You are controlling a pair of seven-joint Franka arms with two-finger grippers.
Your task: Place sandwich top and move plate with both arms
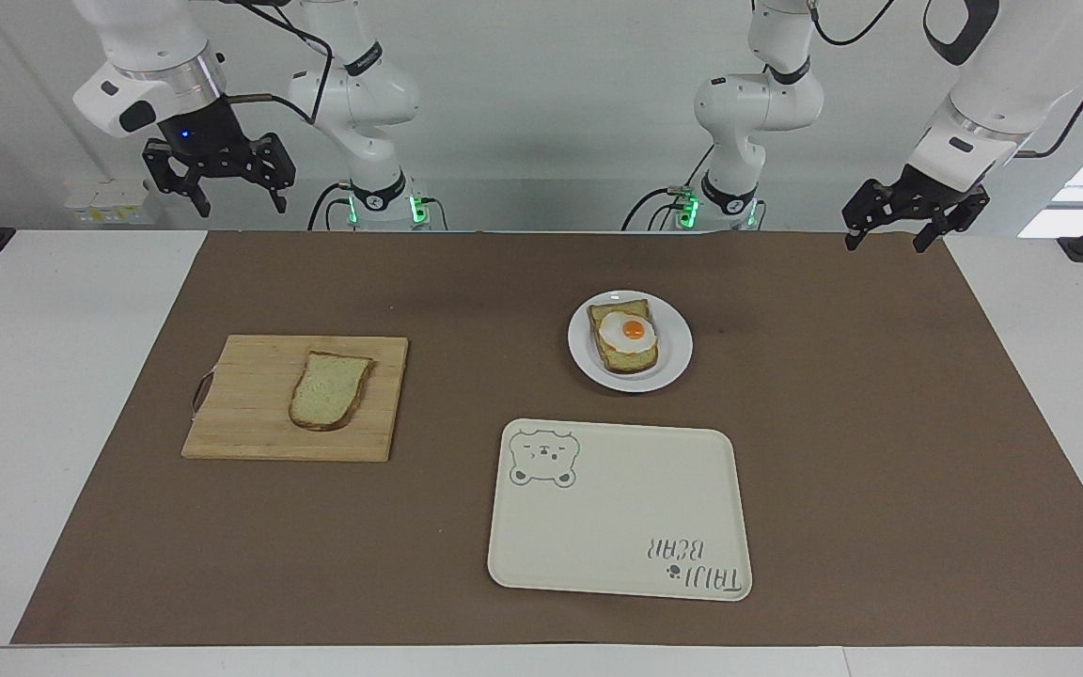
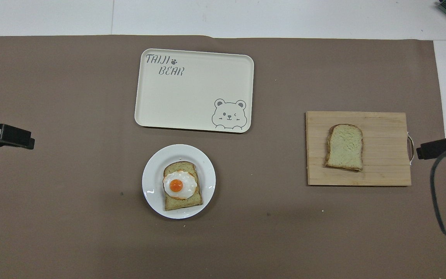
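Both arms wait raised at the robots' edge of the tabletop (image 1: 81, 376), right claw (image 1: 219, 188) and left claw (image 1: 913, 221) released and empty. The sandwich top (image 1: 329, 390) lies on the cutting board (image 1: 250, 414), ready for picking; the plate (image 1: 668, 362) carries egg toast (image 1: 626, 336) beside the bear tray (image 1: 617, 527).

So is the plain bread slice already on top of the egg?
No, the sandwich top lies on the cutting board, apart from the plate.
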